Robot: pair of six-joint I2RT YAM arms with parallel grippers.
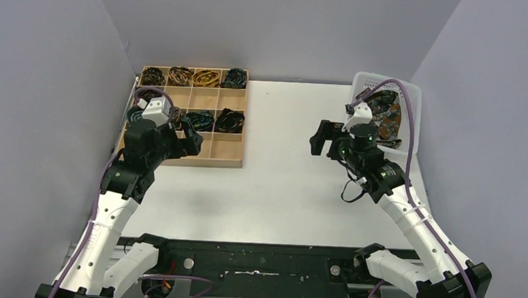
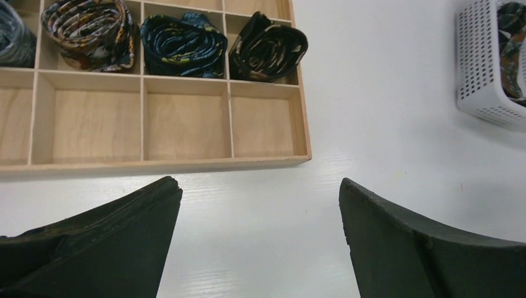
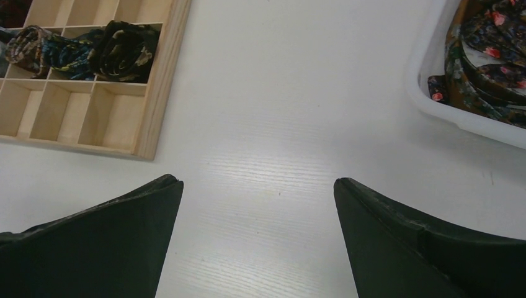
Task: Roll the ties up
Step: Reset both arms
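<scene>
Several rolled ties (image 1: 206, 77) sit coiled in the compartments of a wooden divided tray (image 1: 209, 162) at the left. More coils (image 1: 229, 120) fill a lower row, shown in the left wrist view as dark spirals (image 2: 183, 45). Loose ties (image 1: 386, 111) lie heaped in a white basket (image 1: 414, 95) at the right. My left gripper (image 1: 192, 142) hovers open over the tray's near edge, with nothing between its fingers (image 2: 260, 186). Near the basket, my right gripper (image 1: 323, 140) is open and empty above the bare table (image 3: 257, 183). The right wrist view shows the floral ties (image 3: 490, 62).
The tray's nearest row of compartments (image 2: 186, 124) holds nothing. The basket's perforated wall (image 2: 481, 68) stands at the far right of the left wrist view. Grey walls close in the table on three sides. The arms' bases line the near edge.
</scene>
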